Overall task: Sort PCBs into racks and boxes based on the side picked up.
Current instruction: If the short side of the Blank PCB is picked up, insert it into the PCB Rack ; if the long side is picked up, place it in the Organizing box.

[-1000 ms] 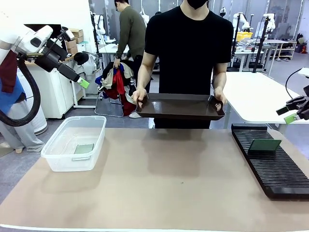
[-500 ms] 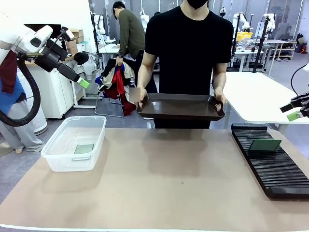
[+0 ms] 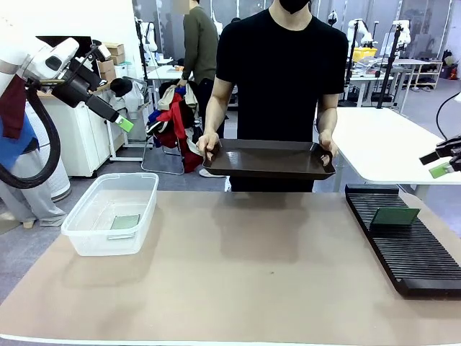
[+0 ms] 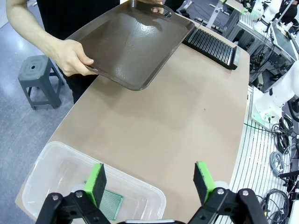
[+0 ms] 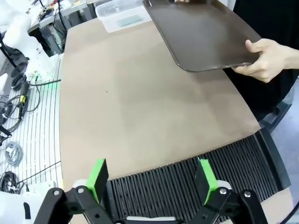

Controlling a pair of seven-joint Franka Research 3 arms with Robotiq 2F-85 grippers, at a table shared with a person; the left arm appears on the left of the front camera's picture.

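One green PCB lies flat in the clear box at the table's left. Another PCB stands in the black slotted rack at the right. My left gripper hangs open high above and behind the box; its wrist view looks down past the gripper at the box and the PCB. At the right edge my right gripper is raised above the rack's far end. It stands open over the rack, holding nothing.
Across the table a person holds a dark brown tray level in both hands above the far edge. The tray carries nothing. A white table stands behind the rack.
My right gripper has drawn back slightly up and to the right, toward the picture's edge. The left arm, the tray and both PCBs have stayed put.
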